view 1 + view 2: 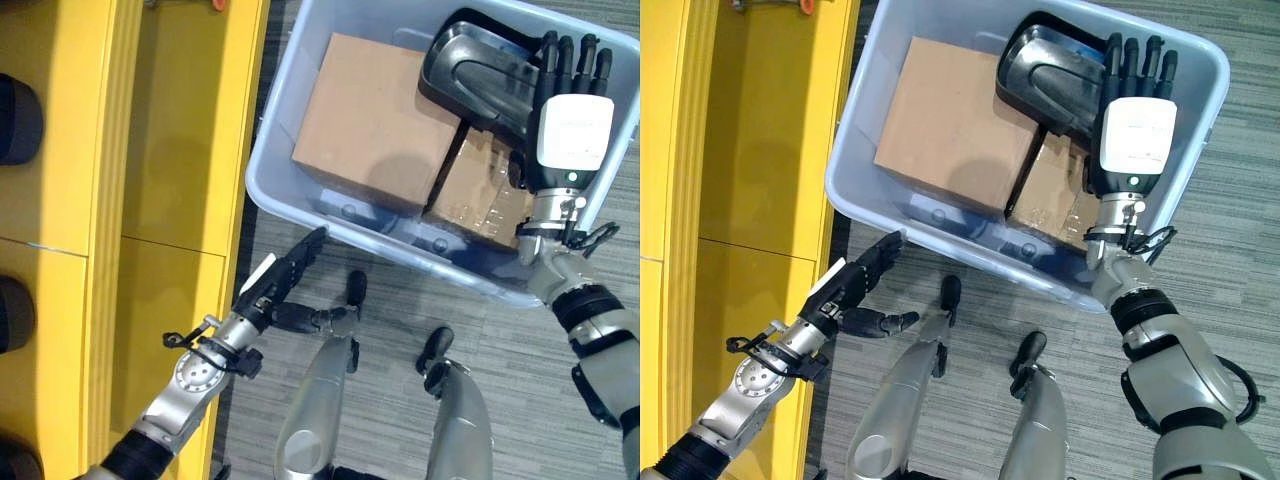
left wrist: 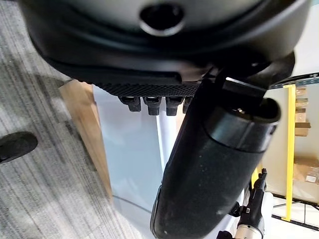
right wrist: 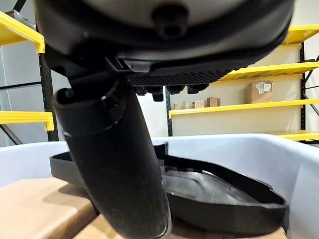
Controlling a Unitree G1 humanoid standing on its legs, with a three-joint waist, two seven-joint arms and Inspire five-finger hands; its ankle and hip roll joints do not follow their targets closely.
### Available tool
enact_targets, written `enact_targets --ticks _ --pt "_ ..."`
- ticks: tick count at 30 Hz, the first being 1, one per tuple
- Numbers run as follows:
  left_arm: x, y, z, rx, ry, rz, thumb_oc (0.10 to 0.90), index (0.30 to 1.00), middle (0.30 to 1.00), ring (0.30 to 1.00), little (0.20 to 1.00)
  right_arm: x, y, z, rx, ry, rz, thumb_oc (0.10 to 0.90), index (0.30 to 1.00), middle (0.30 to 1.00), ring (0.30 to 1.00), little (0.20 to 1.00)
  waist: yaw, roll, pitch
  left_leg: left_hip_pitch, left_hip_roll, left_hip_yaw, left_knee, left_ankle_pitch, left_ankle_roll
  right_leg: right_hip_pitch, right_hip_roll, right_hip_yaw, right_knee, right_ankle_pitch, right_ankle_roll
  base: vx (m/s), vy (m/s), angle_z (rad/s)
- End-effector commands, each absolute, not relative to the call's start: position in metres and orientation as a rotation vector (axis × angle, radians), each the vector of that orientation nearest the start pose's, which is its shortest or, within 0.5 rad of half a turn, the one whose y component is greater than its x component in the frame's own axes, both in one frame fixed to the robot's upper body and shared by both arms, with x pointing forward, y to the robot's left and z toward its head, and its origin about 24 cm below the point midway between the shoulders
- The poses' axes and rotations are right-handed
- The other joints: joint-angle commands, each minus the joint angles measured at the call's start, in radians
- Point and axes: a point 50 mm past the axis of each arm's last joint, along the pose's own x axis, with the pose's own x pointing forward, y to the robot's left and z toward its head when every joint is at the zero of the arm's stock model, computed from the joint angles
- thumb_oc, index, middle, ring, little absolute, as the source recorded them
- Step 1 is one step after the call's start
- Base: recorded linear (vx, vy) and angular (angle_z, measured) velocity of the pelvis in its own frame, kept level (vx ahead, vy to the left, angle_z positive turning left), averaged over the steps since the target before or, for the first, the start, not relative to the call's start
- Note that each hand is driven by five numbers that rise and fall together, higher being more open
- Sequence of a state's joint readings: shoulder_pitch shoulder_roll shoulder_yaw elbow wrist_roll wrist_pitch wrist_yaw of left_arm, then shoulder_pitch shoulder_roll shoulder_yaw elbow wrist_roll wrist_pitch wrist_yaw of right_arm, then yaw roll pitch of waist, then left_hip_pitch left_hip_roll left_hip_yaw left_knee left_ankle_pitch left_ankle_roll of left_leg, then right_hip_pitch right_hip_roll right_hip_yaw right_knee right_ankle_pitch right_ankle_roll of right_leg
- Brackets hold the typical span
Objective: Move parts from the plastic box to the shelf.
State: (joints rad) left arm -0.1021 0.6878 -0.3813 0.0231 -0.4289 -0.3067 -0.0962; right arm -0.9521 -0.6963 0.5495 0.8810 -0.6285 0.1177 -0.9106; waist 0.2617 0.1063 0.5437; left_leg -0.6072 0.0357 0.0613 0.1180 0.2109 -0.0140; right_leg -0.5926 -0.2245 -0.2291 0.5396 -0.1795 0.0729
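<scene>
- So the right hand (image 1: pixel 1133 130) is hovering over the far corner of the pale blue plastic box (image 1: pixel 872 213), fingers stretched out straight and relaxed, not gripping anything. Its white back cover is facing up at the head camera.
- Right under those fingers there's a glossy black molded part (image 1: pixel 1050 70), kind of a shallow tray-shaped shell, lying tilted on top of the cardboard in the box. From the right wrist view the part (image 3: pixel 224 199) is sitting just below and ahead of the hand, and I honestly can't tell if the fingertips are touching it or just floating above.
- Next to that hand, toward the robot's left, a big plain cardboard box (image 1: pixel 950 125) is taking up most of the bin. A smaller cardboard box (image 1: pixel 1055 195) with shiny tape is lying below the hand's wrist, partly tucked under the black part.
- The left hand (image 1: pixel 285 275) is hanging outside the bin, down by its near corner, fingers straight and pointing at the bin wall, thumb sticking out to the side. Open, empty. Fingertips are looking really close to the bin's rim, can't say if they're touching.
- Off to the left hand's outer side the yellow shelf (image 1: pixel 170 150) is running along the grey carpet floor (image 1: pixel 1230 250), with a few dark rounded things (image 1: pixel 15 120) sitting on its far-left level, too cut off to name.
- So all the parts are sitting in the bin right now.
</scene>
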Motion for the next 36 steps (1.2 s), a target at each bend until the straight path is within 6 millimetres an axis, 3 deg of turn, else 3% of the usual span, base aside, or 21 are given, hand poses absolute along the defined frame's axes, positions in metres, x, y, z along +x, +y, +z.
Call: enact_targets --ticks 1,6,20,36 --pt "0.253 0.161 0.103 0.133 -0.338 -0.522 0.9 1.0 1.0 1.0 1.0 0.372 -0.266 0.258 -1.594 -0.744 -0.888 0.9 1.0 1.0 1.0 1.0 0.019 0.07 -0.024 0.012 -0.052 -0.001 0.038 -0.155 0.022 -0.001 0.066 -0.083 0.044 -0.033 -0.028 0.0 0.0 0.0" --pt "0.253 0.16 0.102 0.136 -0.336 -0.524 0.9 1.0 1.0 1.0 1.0 0.377 -0.267 0.251 -1.562 -0.664 -0.867 0.9 1.0 1.0 1.0 1.0 0.028 0.078 -0.024 -0.001 -0.052 -0.001 0.034 -0.15 0.023 -0.017 0.062 -0.09 0.053 -0.034 -0.029 0.0 0.0 0.0" --pt "0.256 0.157 0.102 0.144 -0.322 -0.545 0.9 1.0 1.0 1.0 1.0 0.383 -0.271 0.273 -1.558 -0.594 -0.935 0.9 1.0 1.0 1.0 1.0 0.058 0.099 -0.024 -0.047 -0.057 -0.01 0.04 -0.139 0.023 -0.056 0.05 -0.109 0.079 -0.038 -0.028 0.0 -0.002 0.03" --pt "0.257 0.156 0.099 0.158 -0.305 -0.544 0.9 1.0 1.0 1.0 1.0 0.388 -0.291 0.274 -1.427 -0.308 -0.887 0.9 1.0 1.0 1.0 1.0 0.072 0.113 -0.024 -0.124 -0.055 -0.015 0.062 -0.133 0.022 -0.133 0.042 -0.116 0.131 -0.046 -0.03 0.0 0.0 0.01"
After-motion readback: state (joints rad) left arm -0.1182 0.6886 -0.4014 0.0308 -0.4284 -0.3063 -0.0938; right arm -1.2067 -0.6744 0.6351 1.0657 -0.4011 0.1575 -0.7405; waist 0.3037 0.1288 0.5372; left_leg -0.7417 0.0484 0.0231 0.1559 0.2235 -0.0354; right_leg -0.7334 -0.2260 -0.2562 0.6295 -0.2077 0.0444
